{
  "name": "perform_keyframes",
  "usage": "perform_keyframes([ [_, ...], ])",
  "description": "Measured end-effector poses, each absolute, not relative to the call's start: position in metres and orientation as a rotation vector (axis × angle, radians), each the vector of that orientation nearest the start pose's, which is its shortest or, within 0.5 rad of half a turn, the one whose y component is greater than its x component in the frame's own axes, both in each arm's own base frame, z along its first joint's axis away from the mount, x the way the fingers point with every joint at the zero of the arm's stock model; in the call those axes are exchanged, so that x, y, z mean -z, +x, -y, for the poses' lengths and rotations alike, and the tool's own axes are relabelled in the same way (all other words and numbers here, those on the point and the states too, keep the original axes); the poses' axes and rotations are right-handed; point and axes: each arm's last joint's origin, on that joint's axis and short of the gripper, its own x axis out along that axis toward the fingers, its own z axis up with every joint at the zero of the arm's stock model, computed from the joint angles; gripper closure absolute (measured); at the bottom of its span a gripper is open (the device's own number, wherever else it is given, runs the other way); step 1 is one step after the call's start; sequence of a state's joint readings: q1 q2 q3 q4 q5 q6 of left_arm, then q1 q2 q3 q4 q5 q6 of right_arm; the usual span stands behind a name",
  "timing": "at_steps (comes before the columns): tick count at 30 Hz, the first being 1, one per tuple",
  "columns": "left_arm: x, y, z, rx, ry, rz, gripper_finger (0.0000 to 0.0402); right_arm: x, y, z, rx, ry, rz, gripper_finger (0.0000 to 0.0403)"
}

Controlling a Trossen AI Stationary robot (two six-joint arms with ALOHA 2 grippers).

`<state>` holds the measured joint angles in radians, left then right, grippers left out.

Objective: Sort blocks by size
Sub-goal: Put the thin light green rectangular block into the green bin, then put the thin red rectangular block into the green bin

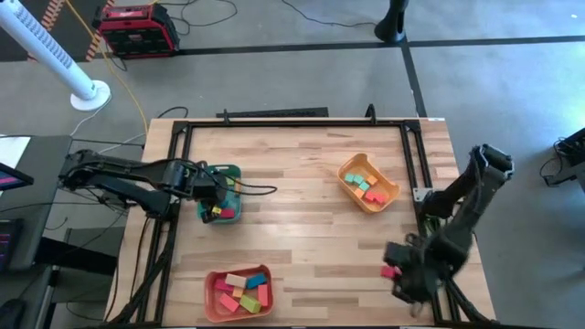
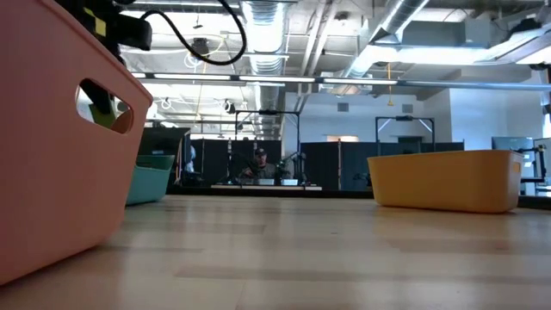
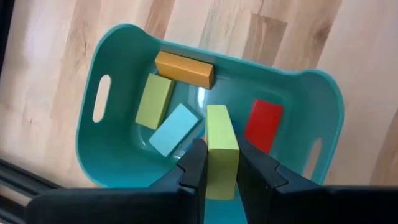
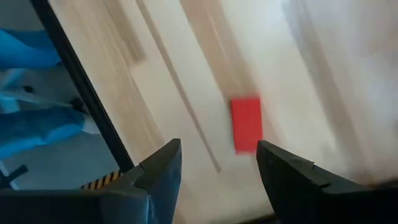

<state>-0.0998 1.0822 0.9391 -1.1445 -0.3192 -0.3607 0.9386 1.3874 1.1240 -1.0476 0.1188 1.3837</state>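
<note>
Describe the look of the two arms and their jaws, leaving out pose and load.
Both arms are dark, nearly black, built of jointed segments. A black cable loops from the left gripper. Its jaws are dark, angular slabs with stepped inner edges. The right gripper has the same wedge-shaped dark jaws. A small yellow marking shows on the left arm.

Salmon tray (image 2: pixel 52 155) close — yellow tray (image 2: pixel 448 179) farther, teal tray (image 2: pixel 151 176) behind.
</note>
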Motion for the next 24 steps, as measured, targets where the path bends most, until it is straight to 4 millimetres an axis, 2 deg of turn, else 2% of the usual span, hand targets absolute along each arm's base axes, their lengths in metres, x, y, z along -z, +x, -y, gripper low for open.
perform_keyframes([
  [4, -0.27, 0.176, 0.003, -0.425, -0.073, -1.185, 0.0327, -0.248, 0.127, -0.224, 0.254, 0.44, -1.335, 0.0168],
  [8, -0.271, 0.178, 0.0, -0.428, -0.104, -1.165, 0.0293, -0.225, 0.116, -0.244, 0.315, 0.364, -1.324, 0.0168],
  [12, -0.272, 0.18, -0.001, -0.414, -0.129, -1.149, 0.0255, -0.203, 0.119, -0.255, 0.37, 0.31, -1.334, 0.0168],
  [16, -0.272, 0.181, -0.001, -0.389, -0.157, -1.15, 0.0225, -0.19, 0.125, -0.258, 0.403, 0.289, -1.339, 0.0168],
  [24, -0.271, 0.181, 0.001, -0.328, -0.222, -1.16, 0.021, -0.175, 0.131, -0.259, 0.44, 0.212, -1.351, 0.0168],
])
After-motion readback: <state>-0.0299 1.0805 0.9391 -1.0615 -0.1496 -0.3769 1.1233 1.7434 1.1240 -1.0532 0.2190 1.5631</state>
